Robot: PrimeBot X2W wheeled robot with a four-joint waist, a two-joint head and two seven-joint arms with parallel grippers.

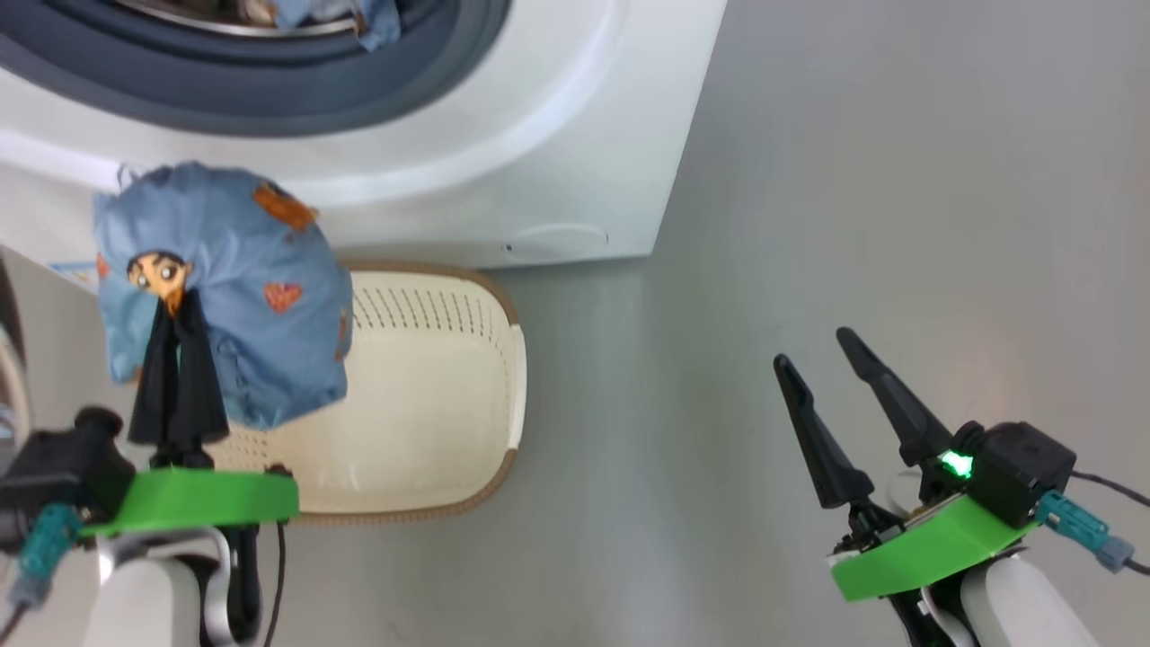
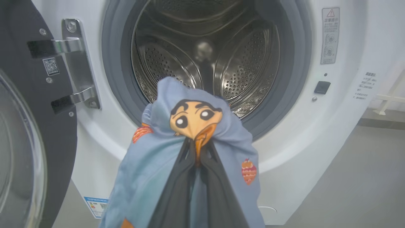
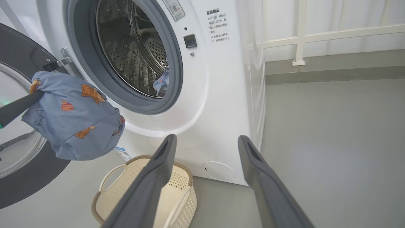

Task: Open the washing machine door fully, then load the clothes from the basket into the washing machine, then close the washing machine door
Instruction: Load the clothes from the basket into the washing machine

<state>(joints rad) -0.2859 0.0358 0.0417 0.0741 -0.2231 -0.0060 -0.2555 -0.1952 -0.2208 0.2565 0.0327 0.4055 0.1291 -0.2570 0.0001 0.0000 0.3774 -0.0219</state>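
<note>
My left gripper [image 1: 175, 310] is shut on a light blue garment [image 1: 243, 296] with cartoon prints, which hangs above the cream basket [image 1: 431, 395]. In the left wrist view the garment [image 2: 152, 161] drapes over the shut fingers, in front of the washing machine [image 2: 341, 104] and its steel drum [image 2: 250, 60]. A second blue garment [image 3: 163, 83] lies inside the drum at the gasket; it also peeks out at the top of the head view [image 1: 359, 18]. The washing machine door [image 2: 28, 126] stands swung open at the left. My right gripper [image 1: 818, 350] is open and holds nothing, over the floor to the right.
Grey floor [image 1: 898, 180] spreads to the right of the machine. A white railing [image 3: 316, 34] and a low kerb run behind. The basket [image 3: 177, 186] sits right against the machine's front, to the left of the round white cap [image 3: 220, 171].
</note>
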